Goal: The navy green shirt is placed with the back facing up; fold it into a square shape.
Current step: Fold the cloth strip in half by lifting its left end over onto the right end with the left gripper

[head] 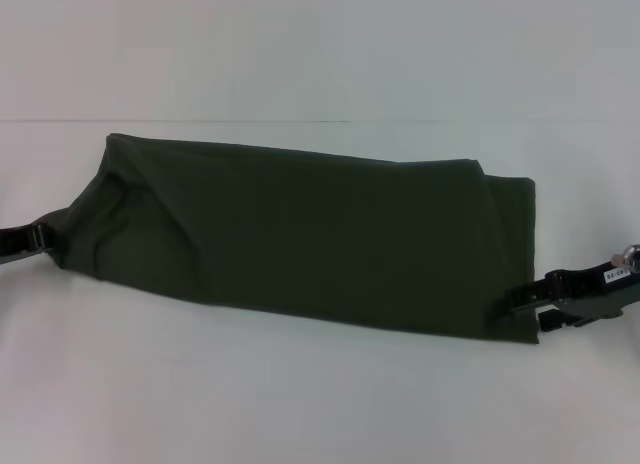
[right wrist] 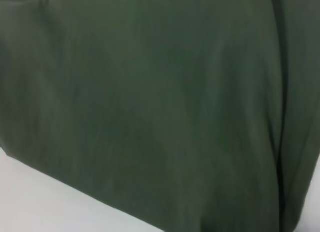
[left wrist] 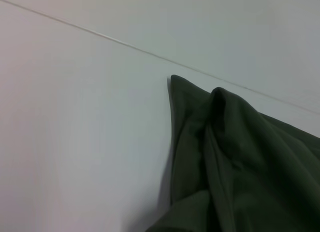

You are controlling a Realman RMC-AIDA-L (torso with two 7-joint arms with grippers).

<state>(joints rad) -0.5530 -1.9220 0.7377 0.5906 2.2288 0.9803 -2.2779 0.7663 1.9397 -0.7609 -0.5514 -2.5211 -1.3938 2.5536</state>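
A: Where was the shirt (head: 300,239)?

B: Spread across the middle of the white table (head: 300,404) as a long band running from nine o'clock to three, plain side up. It looked doubled over lengthwise, with a folded layer showing at the three o'clock end.

A: And the arms?

B: One at each end. The left gripper (head: 45,239) sat at nine o'clock, right at the cloth's edge, where the fabric rose into a soft peak — the left wrist view showed that bunched ridge standing off the table. I judged it was pinching the shirt there, though the fingers weren't plainly visible.

A: The right one?

B: The right gripper (head: 518,302) was at about four o'clock, at the near corner of the far end, fingers open at the hem. Its wrist view was filled with green cloth.

A: Why both ends?

B: Probably to get the band taut and square — so the next fold, end over end, lands evenly. Slack in the middle could skew it.
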